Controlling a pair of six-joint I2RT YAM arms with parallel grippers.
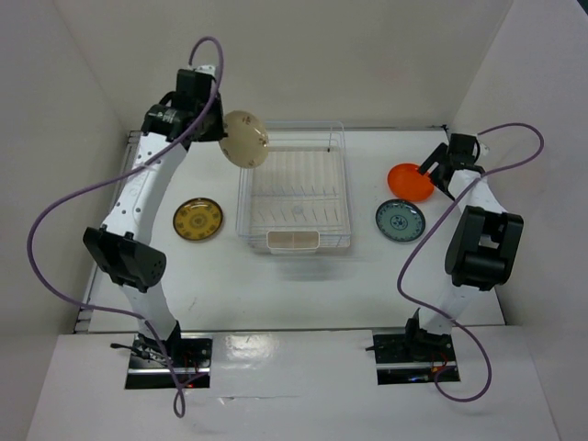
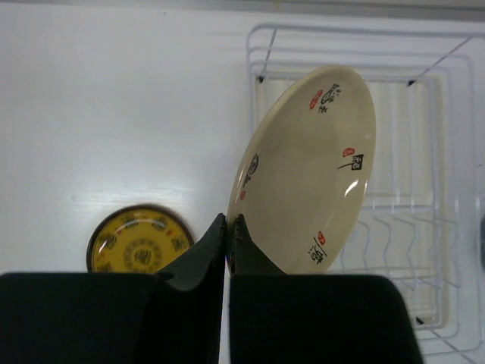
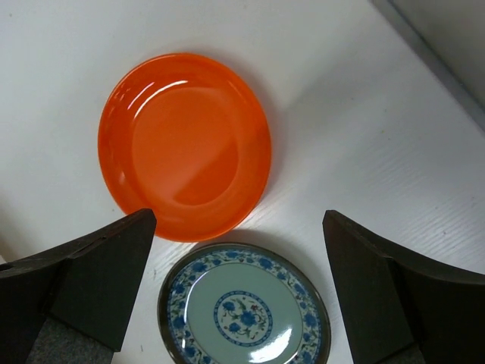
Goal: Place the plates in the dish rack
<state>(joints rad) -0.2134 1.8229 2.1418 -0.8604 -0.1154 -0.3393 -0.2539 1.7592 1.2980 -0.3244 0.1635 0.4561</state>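
Observation:
My left gripper (image 1: 225, 138) (image 2: 229, 220) is shut on the rim of the pale beige plate (image 1: 246, 139) (image 2: 311, 167). It holds the plate tilted on edge in the air, over the far left corner of the white wire dish rack (image 1: 244, 197) (image 2: 455, 227). The yellow patterned plate (image 1: 197, 220) (image 2: 140, 243) lies flat on the table left of the rack. Right of the rack lie the orange plate (image 1: 411, 181) (image 3: 186, 144) and the blue-patterned plate (image 1: 400, 220) (image 3: 242, 307). My right gripper (image 1: 439, 179) (image 3: 239, 220) hangs open above these two, holding nothing.
No plates stand in the rack, and a beige holder (image 1: 293, 241) sits at its near end. White walls close in the table at the back and on both sides. Purple cables loop out from both arms.

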